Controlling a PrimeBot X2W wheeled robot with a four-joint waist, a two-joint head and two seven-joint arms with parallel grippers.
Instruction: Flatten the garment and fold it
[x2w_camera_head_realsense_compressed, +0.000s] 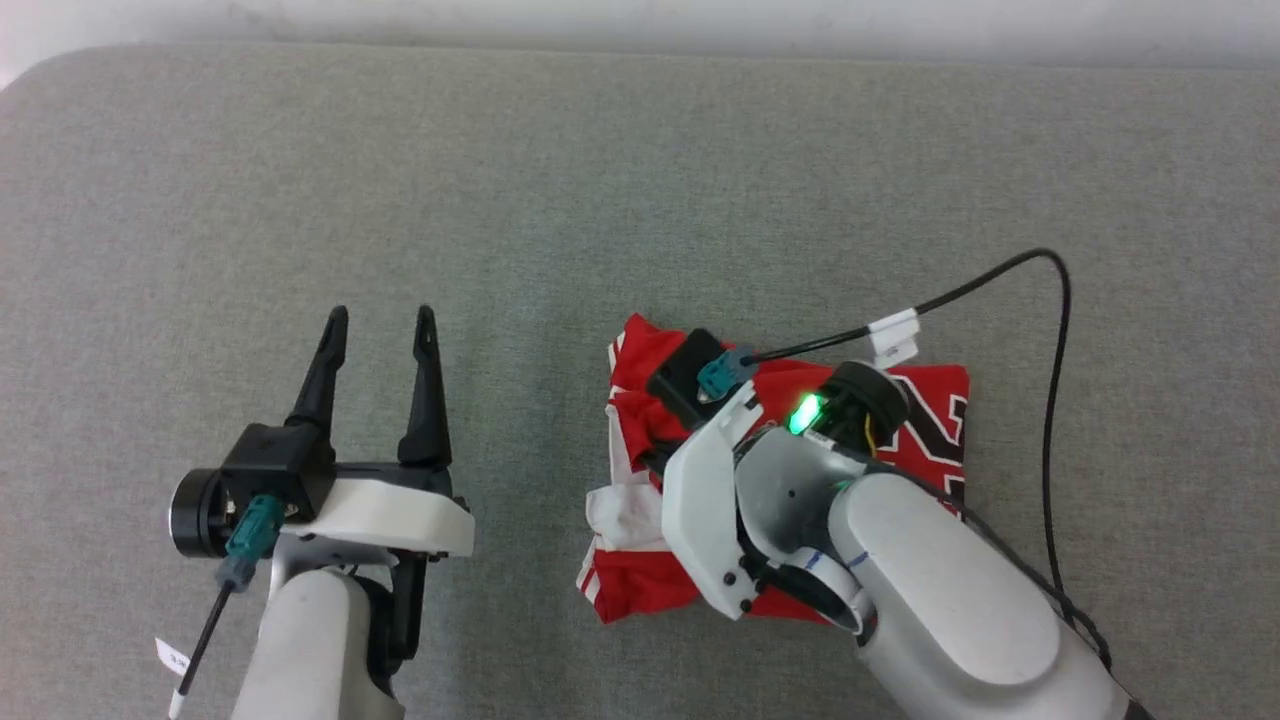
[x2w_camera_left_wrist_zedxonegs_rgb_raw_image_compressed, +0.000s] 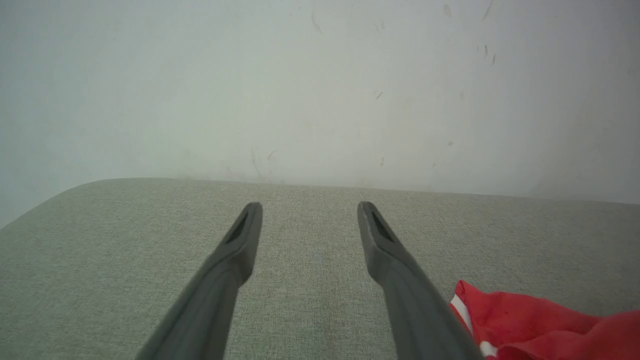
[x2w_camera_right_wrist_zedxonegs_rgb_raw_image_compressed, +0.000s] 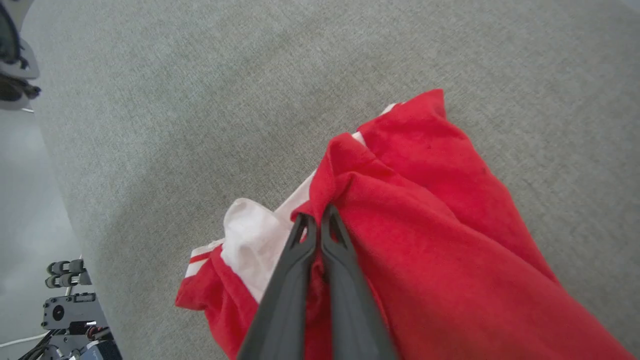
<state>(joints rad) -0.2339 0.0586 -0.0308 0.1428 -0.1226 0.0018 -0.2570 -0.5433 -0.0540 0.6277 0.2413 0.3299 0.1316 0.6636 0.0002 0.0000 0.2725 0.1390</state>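
At the lower left of the head view, the left gripper (x2w_camera_head_realsense_compressed: 382, 315) hovered over the grey fabric surface (x2w_camera_head_realsense_compressed: 640, 180). Its two dark fingers pointed away from the robot, spread wide apart, with nothing between them. Its own wrist view showed the same: the left gripper (x2w_camera_left_wrist_zedxonegs_rgb_raw_image_compressed: 310, 206) stood open over bare grey cloth, with a pale scuffed wall (x2w_camera_left_wrist_zedxonegs_rgb_raw_image_compressed: 320, 75) behind the surface's far edge and a red corner of the garment (x2w_camera_left_wrist_zedxonegs_rgb_raw_image_compressed: 525, 320) beside the right-hand finger, at the lower right of that view.

Right of centre in the head view lay the garment (x2w_camera_head_realsense_compressed: 645, 585), bunched into a rough, uneven block rather than spread flat. It lay well apart from the left gripper. A crumpled white sleeve (x2w_camera_head_realsense_compressed: 620, 515) with red-and-white striped trim stuck out on its left side, and part of the black, white-outlined number (x2w_camera_head_realsense_compressed: 935, 420) showed on its right.

The right arm reached over the garment from the lower right, with a green light (x2w_camera_head_realsense_compressed: 805, 412) glowing on its wrist. In the right wrist view, the right gripper (x2w_camera_right_wrist_zedxonegs_rgb_raw_image_compressed: 318, 216) had its fingers pressed together, and a raised fold of the red cloth (x2w_camera_right_wrist_zedxonegs_rgb_raw_image_compressed: 425, 200) gathered at their tips just beside the white sleeve (x2w_camera_right_wrist_zedxonegs_rgb_raw_image_compressed: 250, 235).

A black cable (x2w_camera_head_realsense_compressed: 1055, 350) looped from the wrist out to the right of the garment.
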